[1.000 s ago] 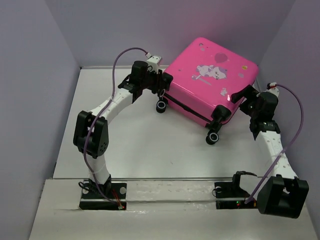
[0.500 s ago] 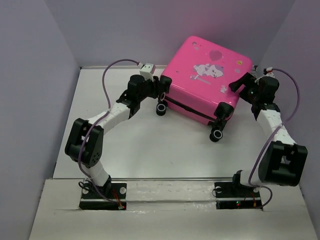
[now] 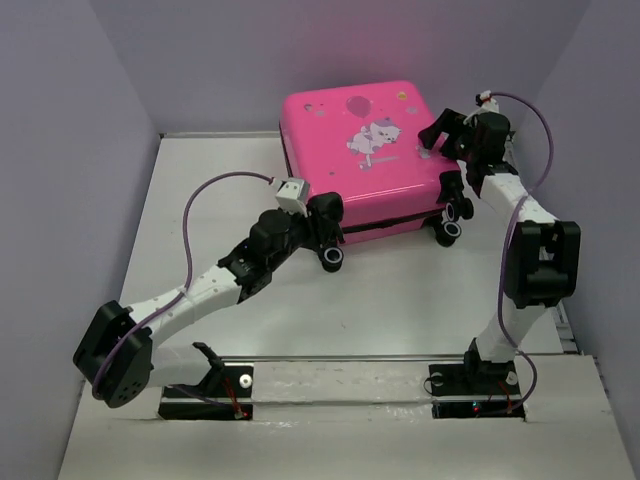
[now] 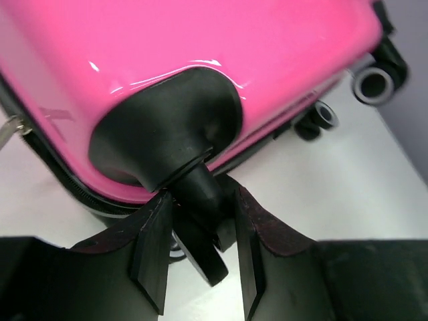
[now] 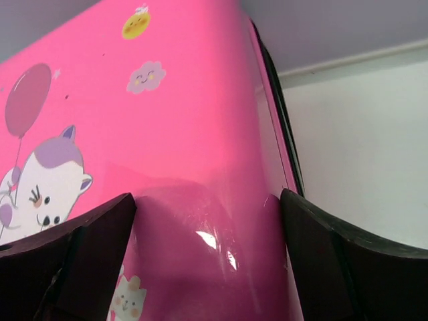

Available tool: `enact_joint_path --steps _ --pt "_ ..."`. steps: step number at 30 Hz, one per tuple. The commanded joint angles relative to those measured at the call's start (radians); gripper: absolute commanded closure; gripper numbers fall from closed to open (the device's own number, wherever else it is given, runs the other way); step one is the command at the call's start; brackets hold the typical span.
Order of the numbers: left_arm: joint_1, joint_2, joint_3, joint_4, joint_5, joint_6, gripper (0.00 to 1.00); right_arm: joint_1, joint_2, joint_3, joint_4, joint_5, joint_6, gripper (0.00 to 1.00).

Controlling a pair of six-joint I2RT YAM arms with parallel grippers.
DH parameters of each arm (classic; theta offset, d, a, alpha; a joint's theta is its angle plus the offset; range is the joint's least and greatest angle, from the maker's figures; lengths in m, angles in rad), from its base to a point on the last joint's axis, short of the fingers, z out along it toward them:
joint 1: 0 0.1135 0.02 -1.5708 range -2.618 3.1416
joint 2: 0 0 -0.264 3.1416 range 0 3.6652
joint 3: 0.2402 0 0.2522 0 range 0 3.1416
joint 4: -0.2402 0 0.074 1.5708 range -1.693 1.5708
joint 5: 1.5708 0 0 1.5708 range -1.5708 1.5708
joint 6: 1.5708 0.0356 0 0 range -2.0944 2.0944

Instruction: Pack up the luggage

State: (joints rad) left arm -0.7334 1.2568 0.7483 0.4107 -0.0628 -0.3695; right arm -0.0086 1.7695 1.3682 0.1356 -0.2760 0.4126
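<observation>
From above, the pink suitcase (image 3: 350,160) lies flat and closed on the table (image 3: 400,300). It sits by the far edge, about midway between the far corners, with its printed side up. The cartoon cat (image 3: 370,138) and a balloon (image 3: 356,106) show on top. Its wheeled end faces the near edge, with the black zip line running along that side. The left arm stretches from the near-left corner diagonally across the table. The left gripper (image 3: 330,235) is at the suitcase's near-left wheel (image 3: 333,258). The right arm runs up along the right edge, and the right gripper (image 3: 438,132) is at the middle of the suitcase's right edge.

In the left wrist view, the left gripper (image 4: 200,257) is closed on the black wheel (image 4: 200,221) under the pink shell (image 4: 200,40). One finger (image 4: 150,247) sits on each side, and both seem to press against the wheel's leg. Two more wheels (image 4: 373,83) show at the far end of the same side. A metal zip pull (image 4: 8,130) hangs at the left.

In the right wrist view, the right gripper (image 5: 200,261) is spread wide, its fingers (image 5: 73,267) straddling the rounded edge of the suitcase (image 5: 187,120). The pink shell fills the space between them. Whether the fingers touch the shell cannot be told. The cat (image 5: 40,184), the balloon (image 5: 27,100) and small cloud stickers (image 5: 146,77) show on the shell. The bare table (image 5: 361,147) lies to its right.
</observation>
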Motion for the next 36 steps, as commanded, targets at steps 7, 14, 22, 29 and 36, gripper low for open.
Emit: enact_joint_path --steps 7,14,22,29,36 --pt "-0.169 0.001 -0.004 0.162 0.436 -0.166 0.94 0.292 0.173 0.379 -0.234 -0.531 0.127 0.00" --pt "-0.138 0.021 0.060 0.155 0.386 -0.184 0.94 0.292 -0.080 0.382 -0.286 -0.372 -0.012 0.00" --pt "-0.133 -0.053 -0.012 0.151 0.325 -0.240 0.70 0.327 -0.529 -0.146 -0.175 -0.223 -0.023 0.27" --pt "-0.132 -0.056 -0.023 0.074 0.314 -0.232 0.43 0.375 -0.912 -0.723 -0.007 -0.135 0.055 0.93" --pt "-0.133 -0.203 -0.058 -0.125 0.222 -0.258 0.14 0.375 -0.992 -0.945 0.067 -0.134 0.095 0.93"
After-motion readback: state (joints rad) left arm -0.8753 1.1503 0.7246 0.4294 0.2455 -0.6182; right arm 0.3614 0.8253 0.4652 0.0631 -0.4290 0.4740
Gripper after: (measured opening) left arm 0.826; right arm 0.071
